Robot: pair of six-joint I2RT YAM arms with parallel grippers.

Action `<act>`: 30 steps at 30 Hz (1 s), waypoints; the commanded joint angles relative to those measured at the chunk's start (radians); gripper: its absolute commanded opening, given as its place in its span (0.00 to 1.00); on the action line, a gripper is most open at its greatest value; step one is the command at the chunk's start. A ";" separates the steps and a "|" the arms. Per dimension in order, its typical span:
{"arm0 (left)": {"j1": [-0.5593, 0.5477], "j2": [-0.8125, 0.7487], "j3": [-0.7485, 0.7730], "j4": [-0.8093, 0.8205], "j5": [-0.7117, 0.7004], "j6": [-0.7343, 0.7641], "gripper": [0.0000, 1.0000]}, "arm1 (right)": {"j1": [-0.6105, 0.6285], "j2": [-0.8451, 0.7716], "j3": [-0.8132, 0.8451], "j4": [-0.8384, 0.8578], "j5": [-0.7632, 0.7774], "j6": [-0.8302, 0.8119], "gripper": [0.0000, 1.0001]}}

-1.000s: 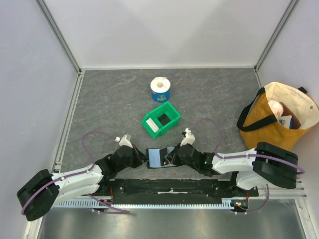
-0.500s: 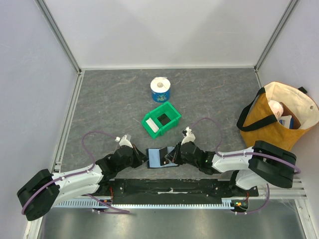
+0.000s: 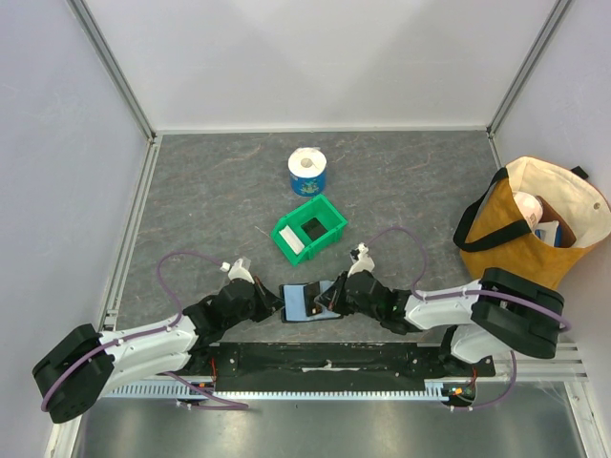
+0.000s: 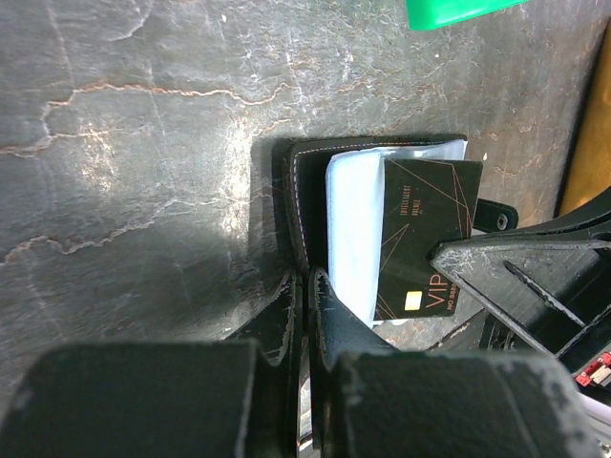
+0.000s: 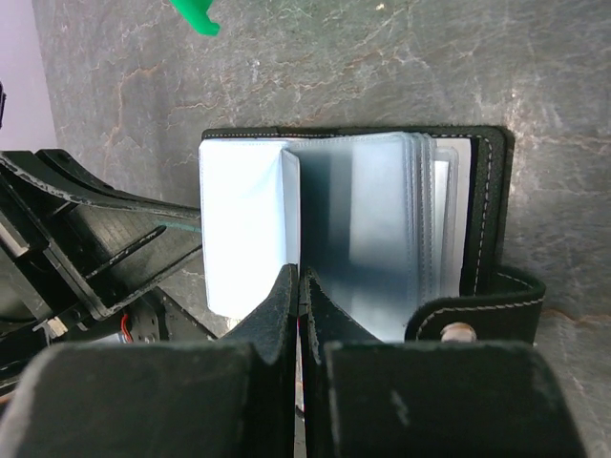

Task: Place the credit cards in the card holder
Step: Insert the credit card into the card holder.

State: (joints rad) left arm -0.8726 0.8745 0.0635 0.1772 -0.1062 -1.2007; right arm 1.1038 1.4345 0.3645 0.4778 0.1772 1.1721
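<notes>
Lying open at the middle of the near edge of the counter (image 3: 210,210), between both arms: the card holder (image 4: 304,191). Pinned there by the left hand (image 4: 305,281), fingers pressed together on the cover's left edge. Right hand (image 5: 299,277) likewise closed tight, seemingly clamped on the right edge of the black card (image 4: 425,224), tilted over the bluish sleeves (image 5: 382,229) and apparently not yet seated in one. Hard to tell from the right wrist view whether pinching card alone or card plus a sleeve leaf.

Risks from here, as a guess. Catching the card's leading edge on a sleeve lip and buckling that leaf instead of entering the pocket. Losing so thin a card from a fingertip pinch under any sideways push. Dragging the whole holder across the counter through too weak a left-hand pin. Knocking the two hands together, given so little room between them. Snagging on the snap tab (image 5: 458,329) beside the right fingers.

Count: one card holder; one black card at it. In the green bin (image 3: 323,244), farther in from the near edge, one pale flat piece (image 3: 294,246), probably another card, and one dark flat piece (image 3: 313,229), unclear. One bin, one blue-and-white roll (image 3: 307,172) beyond it, one tan bag (image 3: 496,239) at the right edge, two hands.
</notes>
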 commanded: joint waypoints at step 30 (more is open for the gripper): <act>-0.003 0.000 -0.019 -0.011 -0.024 -0.007 0.02 | -0.015 0.057 0.045 -0.129 0.030 0.006 0.00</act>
State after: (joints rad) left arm -0.8726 0.8719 0.0635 0.1745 -0.1165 -1.2007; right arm 1.1000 1.4712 0.3824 0.4644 0.1547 1.2331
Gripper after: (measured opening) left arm 0.032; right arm 0.007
